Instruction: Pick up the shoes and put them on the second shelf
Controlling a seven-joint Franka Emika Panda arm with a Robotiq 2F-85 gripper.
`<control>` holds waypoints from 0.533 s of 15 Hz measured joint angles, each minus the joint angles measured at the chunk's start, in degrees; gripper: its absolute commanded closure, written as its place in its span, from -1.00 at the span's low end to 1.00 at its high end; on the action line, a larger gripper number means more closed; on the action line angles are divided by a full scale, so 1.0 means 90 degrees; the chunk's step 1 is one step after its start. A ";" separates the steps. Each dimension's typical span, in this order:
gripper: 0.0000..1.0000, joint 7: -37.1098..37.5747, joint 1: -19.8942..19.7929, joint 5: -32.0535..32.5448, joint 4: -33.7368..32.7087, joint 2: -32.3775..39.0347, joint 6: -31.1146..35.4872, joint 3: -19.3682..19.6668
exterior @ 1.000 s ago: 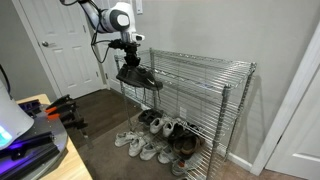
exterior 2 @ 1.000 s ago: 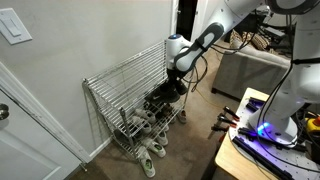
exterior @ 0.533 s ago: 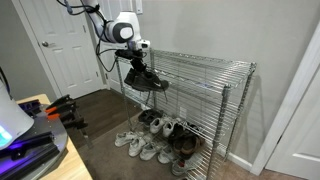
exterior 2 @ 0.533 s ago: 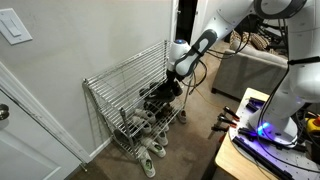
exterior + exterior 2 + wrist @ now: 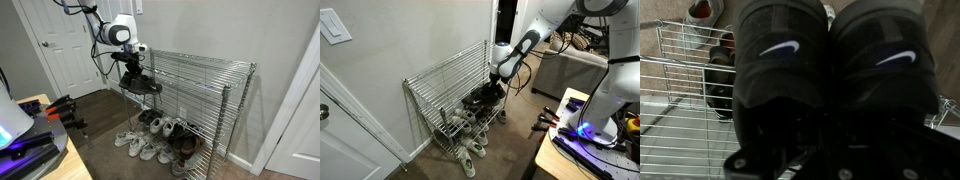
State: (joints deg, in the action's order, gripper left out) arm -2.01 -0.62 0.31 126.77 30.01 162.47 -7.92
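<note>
A pair of black shoes with white swooshes hangs from my gripper at the front left end of the wire shelf rack, at about the height of its middle shelf. In the other exterior view the gripper is shut on the shoes just outside the rack's open side. The wrist view is filled by the two black shoes; my fingers are lost in the dark below them. Whether the soles touch the shelf wires I cannot tell.
Several light and dark shoes lie on the floor and the lowest shelf under the rack; they also show in the other exterior view. A white door stands behind the arm. A table with electronics is nearby.
My gripper with the black shoes has dropped slightly and shifted a little along the rack's end. The shoes stay in its grip.
</note>
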 measured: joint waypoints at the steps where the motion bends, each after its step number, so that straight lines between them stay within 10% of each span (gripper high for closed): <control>1: 0.89 0.0000 0.0002 0.0000 0.0040 0.0008 0.0199 0.0034; 8: 0.89 -0.0062 0.0033 0.0072 0.0180 0.0114 0.1147 0.0343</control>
State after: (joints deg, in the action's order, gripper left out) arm -2.57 -0.32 0.96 128.39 31.04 172.80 -4.84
